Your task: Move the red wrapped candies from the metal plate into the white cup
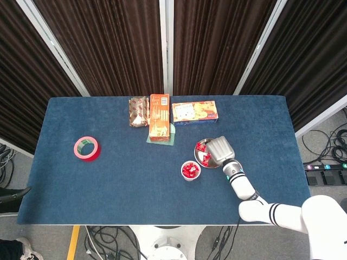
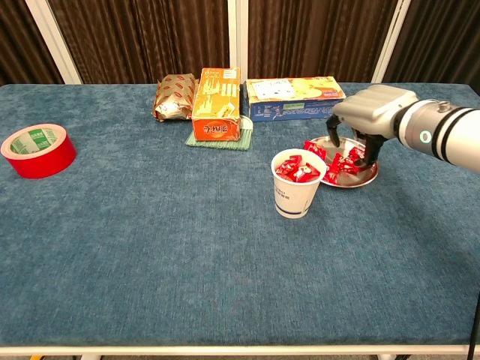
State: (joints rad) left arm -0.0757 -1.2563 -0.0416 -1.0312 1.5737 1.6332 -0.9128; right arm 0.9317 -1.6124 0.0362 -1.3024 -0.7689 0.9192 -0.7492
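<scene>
The white cup stands left of the metal plate and holds several red wrapped candies. More red candies lie on the plate. My right hand hangs over the plate's right side, its fingers apart and pointing down, their tips among the candies. I see nothing lifted in it. No left hand appears in either view.
A red tape roll lies at the far left. Behind the cup stand an orange box on a green cloth, a brown packet and a long biscuit box.
</scene>
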